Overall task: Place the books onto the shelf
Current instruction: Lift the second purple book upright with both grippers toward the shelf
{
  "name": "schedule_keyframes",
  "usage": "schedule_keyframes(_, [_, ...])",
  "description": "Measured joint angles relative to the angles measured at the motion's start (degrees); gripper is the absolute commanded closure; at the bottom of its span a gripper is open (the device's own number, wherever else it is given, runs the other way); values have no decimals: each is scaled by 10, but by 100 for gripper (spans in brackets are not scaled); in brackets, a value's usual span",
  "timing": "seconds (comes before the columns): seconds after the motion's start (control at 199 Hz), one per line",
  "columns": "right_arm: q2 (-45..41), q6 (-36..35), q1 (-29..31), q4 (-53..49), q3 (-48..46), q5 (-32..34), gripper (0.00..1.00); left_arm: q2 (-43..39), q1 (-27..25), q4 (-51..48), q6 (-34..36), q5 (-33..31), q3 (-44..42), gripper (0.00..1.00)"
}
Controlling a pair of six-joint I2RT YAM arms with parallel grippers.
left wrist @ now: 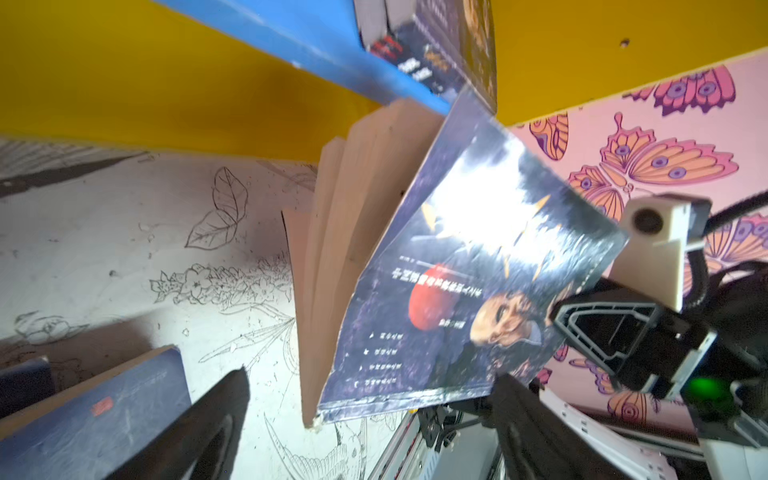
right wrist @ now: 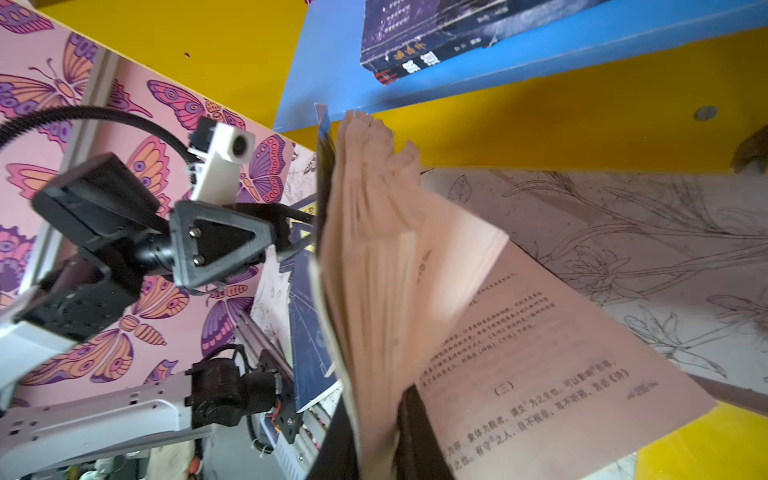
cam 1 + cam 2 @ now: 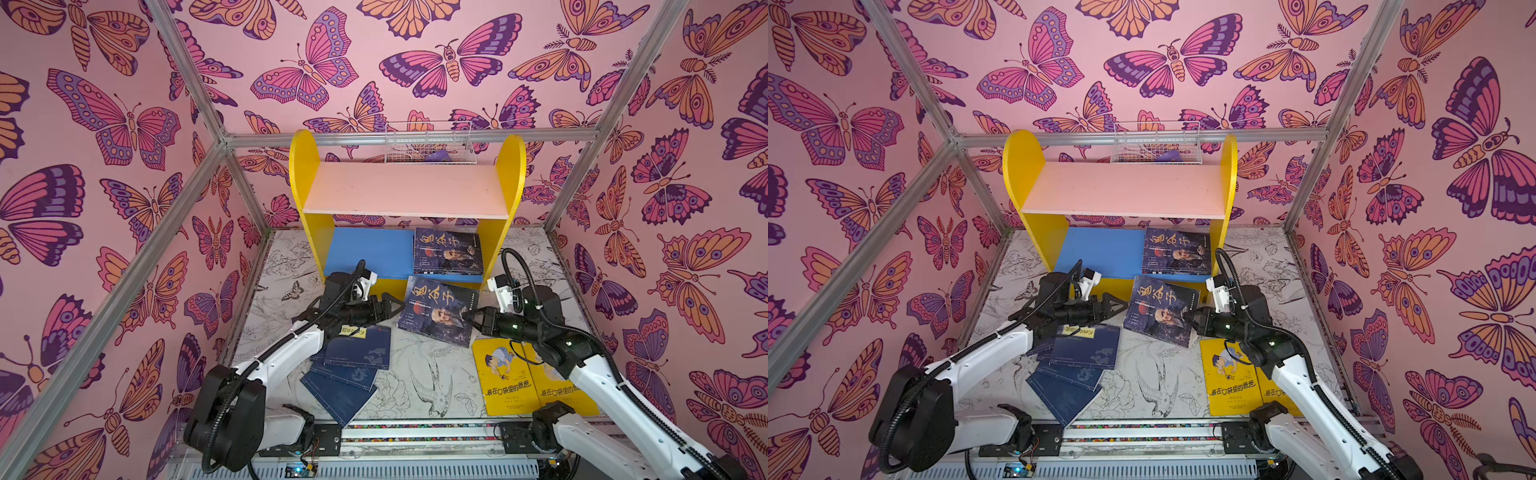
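**Delivering the held book to the lower board**

**State.** My right gripper (image 3: 478,319) is clamped on the right edge of the held portrait book (image 3: 436,311). The book hangs tilted above the table (image 3: 415,374), just in front of the shelf (image 3: 513,174). My left gripper (image 3: 395,308) stands at the book's 9 o'clock with its jaws wide apart, near the cover and gripping nothing.

**Layout.** In both top views the shelf lies at 12 o'clock from the held book. A stored portrait book (image 3: 448,251) lies flat on the right part of the blue lower board (image 3: 365,251). The navy books (image 3: 357,353) overlap at 7 o'clock. The yellow books (image 3: 503,374) lie at 5 o'clock, partly under my right arm.

**Procedure.**
1. In the right wrist view the pages (image 2: 374,249) are fanned, and one leaf hangs outside my fingers. I judge that the grip takes only part of the block, so I level the book first to let the leaves fall shut.
2. I advance toward 12 o'clock, passing over the front edge of the blue board and under the pink upper board (image 3: 407,187).
3. I aim for the stored copy or the bare blue at 11 o'clock.
4. I keep my left gripper clear at 9 o'clock, ready to steady the drooping side.
5. I part the right jaws only once the book's weight rests on the board, because loose leaves may snag on its edge.
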Motion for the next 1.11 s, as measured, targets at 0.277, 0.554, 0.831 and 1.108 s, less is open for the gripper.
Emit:
schedule_keyframes(0.277, [10,45,-12,55,1,-60,100,1,0,82,-66,76,-34,11])
schedule_keyframes(0.554, [14,66,-13,81,1,-108,100,41,0,207,-147,117,-42,57])
schedule_keyframes(0.831, [8,43,-21,23,2,-66,53,35,3,273,-182,137,-51,97])
schedule_keyframes(1.108, [-18,36,-19,-35,5,43,23,-33,-3,297,-192,130,-96,100])
